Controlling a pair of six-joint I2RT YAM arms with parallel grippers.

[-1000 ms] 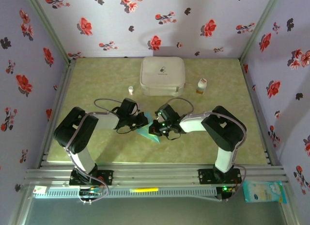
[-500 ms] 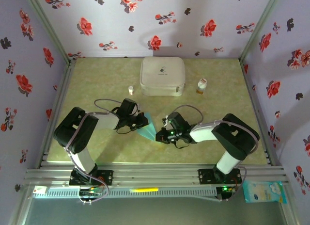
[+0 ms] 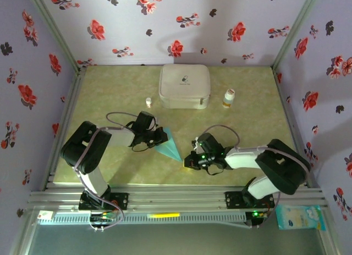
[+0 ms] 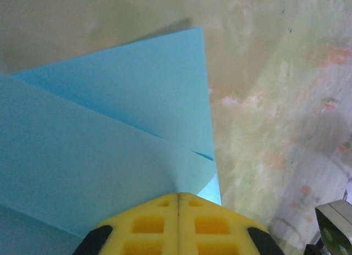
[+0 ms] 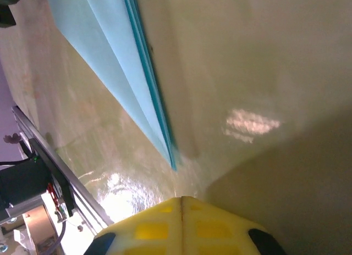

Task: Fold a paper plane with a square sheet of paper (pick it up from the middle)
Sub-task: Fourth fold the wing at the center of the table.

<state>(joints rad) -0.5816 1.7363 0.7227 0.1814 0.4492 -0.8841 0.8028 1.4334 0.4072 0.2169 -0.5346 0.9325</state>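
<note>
Two grippers sit low over the mottled green tabletop (image 3: 110,95). The left gripper (image 3: 160,137) pinches the wide end of the light blue-teal folded paper plane (image 3: 170,147), which lies between the arms. The right gripper (image 3: 189,164), pads pressed together and empty, sits just beyond the pointed tip without touching it.

Light blue paper plane (image 3: 169,147), red-flowered lilac walls (image 3: 110,24).

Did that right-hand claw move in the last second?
Yes. The right gripper drew back from the paper plane, ending farther from the white case.
</note>
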